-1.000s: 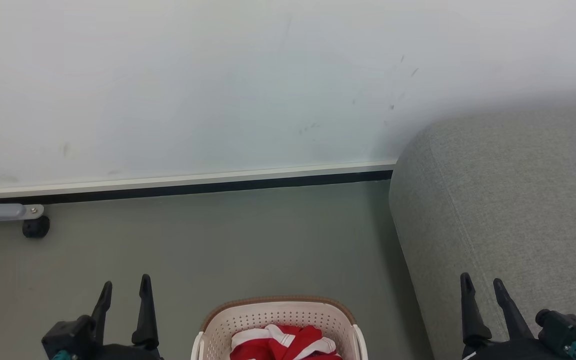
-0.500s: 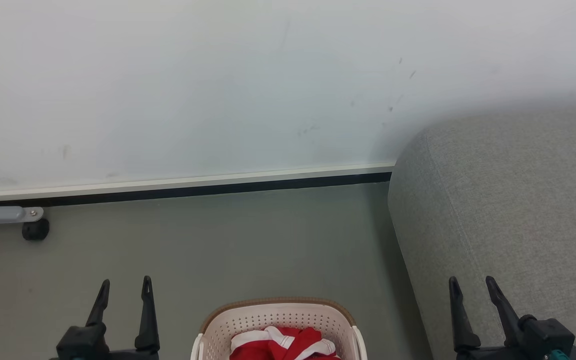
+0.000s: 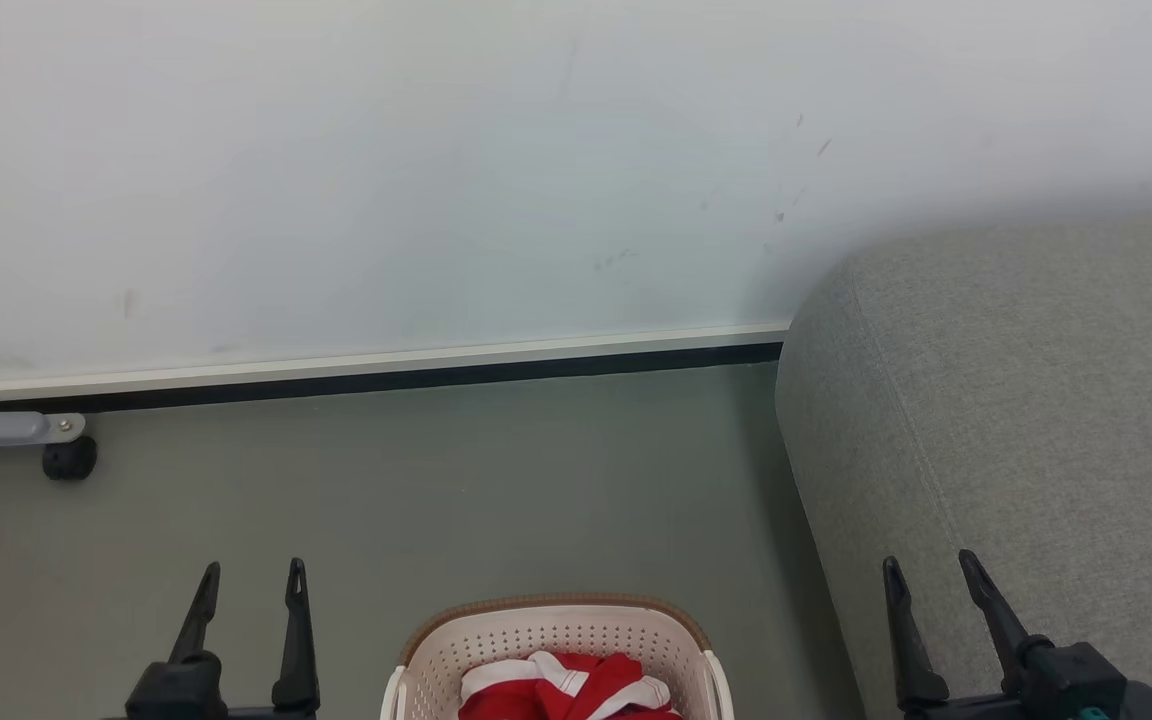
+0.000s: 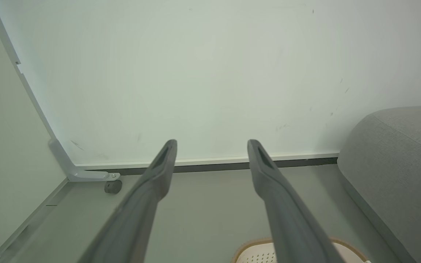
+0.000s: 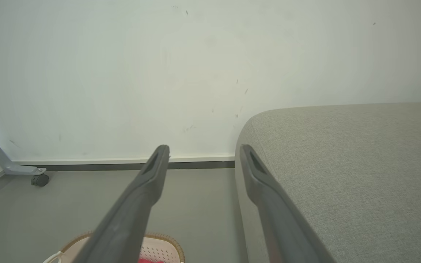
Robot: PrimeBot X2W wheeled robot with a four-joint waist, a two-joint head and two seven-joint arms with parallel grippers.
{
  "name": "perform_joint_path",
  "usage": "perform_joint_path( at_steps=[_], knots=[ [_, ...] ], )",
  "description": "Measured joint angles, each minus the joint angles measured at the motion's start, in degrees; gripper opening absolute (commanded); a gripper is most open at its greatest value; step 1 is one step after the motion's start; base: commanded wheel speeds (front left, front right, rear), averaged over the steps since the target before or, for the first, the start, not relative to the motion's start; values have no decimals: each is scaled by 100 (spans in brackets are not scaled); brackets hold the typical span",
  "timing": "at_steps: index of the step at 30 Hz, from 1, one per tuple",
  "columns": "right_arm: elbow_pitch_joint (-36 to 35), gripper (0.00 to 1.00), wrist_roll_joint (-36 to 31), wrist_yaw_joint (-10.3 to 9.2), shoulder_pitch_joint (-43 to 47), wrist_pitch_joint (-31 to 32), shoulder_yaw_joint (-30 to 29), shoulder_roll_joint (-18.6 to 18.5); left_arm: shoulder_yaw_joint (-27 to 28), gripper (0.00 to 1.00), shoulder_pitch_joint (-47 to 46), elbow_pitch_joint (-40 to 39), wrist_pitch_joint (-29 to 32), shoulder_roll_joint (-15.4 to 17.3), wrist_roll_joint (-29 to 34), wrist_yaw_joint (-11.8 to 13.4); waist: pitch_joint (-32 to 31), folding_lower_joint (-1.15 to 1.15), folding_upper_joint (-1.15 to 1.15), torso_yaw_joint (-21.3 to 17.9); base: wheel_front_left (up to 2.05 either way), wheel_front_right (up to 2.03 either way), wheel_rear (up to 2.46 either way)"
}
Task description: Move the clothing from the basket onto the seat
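**Grey floor [image 3: 486, 480], white wall [image 3: 436, 180]: clothing [image 3: 576, 690] in basket [image 3: 556, 632] beside seat [image 3: 1016, 420]**

Basket sits on floor at near centre, red/white clothing bunched inside. Seat stands to the right, its long side near basket and reaching back to wall. L gripper [image 3: 253, 567] at near left over floor, fingers spread apart, nothing btwn them. R gripper [image 3: 929, 560] at near right by seat's edge, fingers likewise spread, nothing held. Small black caster [image 3: 69, 458] at far left by wall.
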Motion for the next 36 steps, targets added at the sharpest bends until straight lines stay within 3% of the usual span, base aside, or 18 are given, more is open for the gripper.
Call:
perform_joint_path(
  at_steps=[24, 36],
  knots=[
    [-14, 100, -69, 3, 25, 0, -77, 5, 130, 100, 2, 10, 0, -60, -1, -136, 53, 0, 0, -7, 0, 0, 0],
    [-386, 100, -129, 12, -36, -1, -127, 21, -32, 100, -142, -227, 0, -75, 162, -240, 530, 0, 0, -1, 0, 0, 0]
  ],
)
